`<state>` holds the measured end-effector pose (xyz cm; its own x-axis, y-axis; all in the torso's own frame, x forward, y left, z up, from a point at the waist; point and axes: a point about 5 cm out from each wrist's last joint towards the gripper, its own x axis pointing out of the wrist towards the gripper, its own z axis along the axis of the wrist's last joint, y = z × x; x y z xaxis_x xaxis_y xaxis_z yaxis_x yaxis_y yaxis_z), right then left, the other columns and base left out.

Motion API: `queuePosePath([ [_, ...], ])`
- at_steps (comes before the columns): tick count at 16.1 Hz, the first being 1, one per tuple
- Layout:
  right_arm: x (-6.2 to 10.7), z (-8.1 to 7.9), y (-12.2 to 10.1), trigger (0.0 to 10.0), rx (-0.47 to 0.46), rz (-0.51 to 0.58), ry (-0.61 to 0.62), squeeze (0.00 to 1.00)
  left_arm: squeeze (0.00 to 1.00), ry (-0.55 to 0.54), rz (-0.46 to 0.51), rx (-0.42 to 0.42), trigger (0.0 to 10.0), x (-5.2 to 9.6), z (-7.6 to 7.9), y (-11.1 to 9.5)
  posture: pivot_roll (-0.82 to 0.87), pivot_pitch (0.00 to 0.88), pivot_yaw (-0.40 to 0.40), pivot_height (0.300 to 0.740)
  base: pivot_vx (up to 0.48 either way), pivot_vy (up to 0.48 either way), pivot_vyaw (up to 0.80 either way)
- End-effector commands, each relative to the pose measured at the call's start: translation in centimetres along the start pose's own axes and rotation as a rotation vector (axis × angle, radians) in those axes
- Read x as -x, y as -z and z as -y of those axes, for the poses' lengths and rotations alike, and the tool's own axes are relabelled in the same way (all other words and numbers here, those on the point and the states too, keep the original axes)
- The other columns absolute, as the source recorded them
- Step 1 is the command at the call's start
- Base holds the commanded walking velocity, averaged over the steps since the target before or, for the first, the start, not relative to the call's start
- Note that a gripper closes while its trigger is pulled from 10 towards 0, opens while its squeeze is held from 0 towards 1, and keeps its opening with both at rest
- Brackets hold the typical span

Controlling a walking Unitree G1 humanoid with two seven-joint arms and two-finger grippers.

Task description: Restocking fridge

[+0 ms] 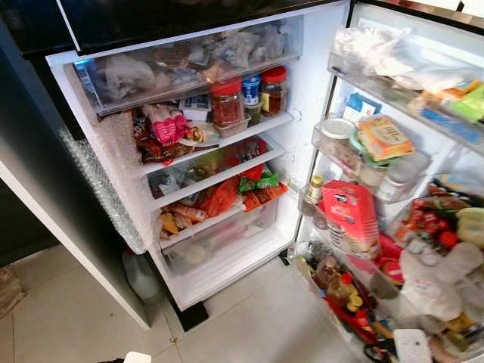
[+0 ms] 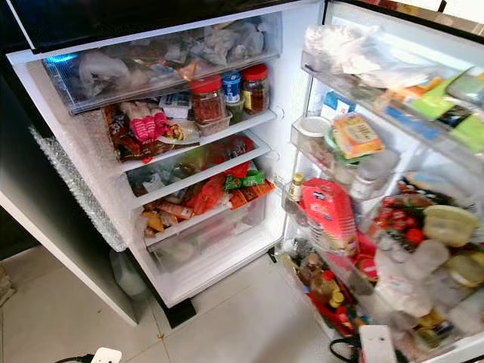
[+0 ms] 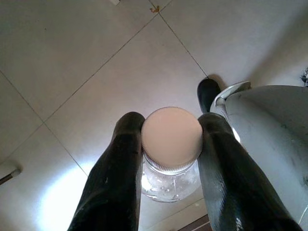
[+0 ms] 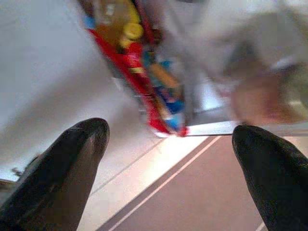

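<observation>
My left gripper (image 3: 171,119) is shut on a clear jar (image 3: 168,185) with a pale round lid (image 3: 172,139), held low over the tiled floor. My right gripper (image 4: 171,132) is open, fingers wide apart with nothing between them, near the bottom of the fridge door shelf with its bottles (image 4: 126,33). The fridge (image 1: 318,83) stands open before me. Its shelves are packed: red-lidded jars (image 1: 227,102) on the upper shelf, snack packets (image 1: 219,198) below, a clear drawer (image 1: 219,242) at the bottom. The door shelves (image 1: 330,151) on the right are crowded with bottles, tubs and a red pack (image 1: 350,215).
A dark cabinet (image 1: 30,151) with a white edge flanks the fridge on the left. A translucent jug (image 1: 140,276) stands on the floor beside the fridge's foot. Pale floor tiles (image 1: 249,325) lie between me and the fridge. My own leg (image 3: 269,125) is beside the left gripper.
</observation>
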<state>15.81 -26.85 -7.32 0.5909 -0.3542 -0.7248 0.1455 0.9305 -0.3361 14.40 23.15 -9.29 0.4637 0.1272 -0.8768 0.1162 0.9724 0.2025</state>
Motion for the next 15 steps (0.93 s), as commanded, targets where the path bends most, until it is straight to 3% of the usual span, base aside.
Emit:
queuePosePath([
  [1,-0.1,-0.2,-0.3,10.0,-0.003,0.007,-0.011,0.0,0.0,0.002,-0.011,0.01,10.0,0.0,0.0,0.2,0.0,0.0,-0.003,0.74,0.0,0.0,0.0],
  [6,0.1,-1.3,0.2,10.0,-0.062,-0.035,-0.046,0.0,0.0,0.005,-0.01,0.014,10.0,0.0,0.0,0.2,0.0,0.0,-0.003,0.74,0.0,0.0,0.0],
  [8,0.2,-1.7,0.8,10.0,-0.149,-0.075,-0.06,0.0,0.0,0.011,-0.009,0.014,10.0,0.0,0.1,0.2,-0.01,0.0,-0.002,0.74,0.0,0.0,0.0],
  [9,0.4,-2.2,1.4,10.0,-0.272,-0.122,-0.07,0.0,0.0,0.019,-0.004,0.023,10.0,0.0,0.1,0.2,-0.01,0.0,-0.001,0.74,0.0,0.0,0.0],
  [11,0.6,-3.0,2.0,10.0,-0.407,-0.169,-0.094,0.0,0.0,0.026,0.002,0.034,10.0,0.0,0.2,0.2,0.0,0.0,-0.001,0.74,0.0,0.0,0.0],
  [14,1.0,-4.1,2.8,10.0,-0.456,-0.223,-0.13,0.0,0.0,0.035,0.01,0.056,10.0,0.1,0.3,0.2,0.0,0.0,-0.003,0.74,0.0,0.0,0.0],
  [15,1.1,-3.9,3.4,10.0,-0.531,-0.258,-0.122,0.0,0.0,0.038,0.012,0.065,10.0,0.1,0.3,0.2,0.0,0.0,-0.004,0.74,0.0,0.0,0.0],
])
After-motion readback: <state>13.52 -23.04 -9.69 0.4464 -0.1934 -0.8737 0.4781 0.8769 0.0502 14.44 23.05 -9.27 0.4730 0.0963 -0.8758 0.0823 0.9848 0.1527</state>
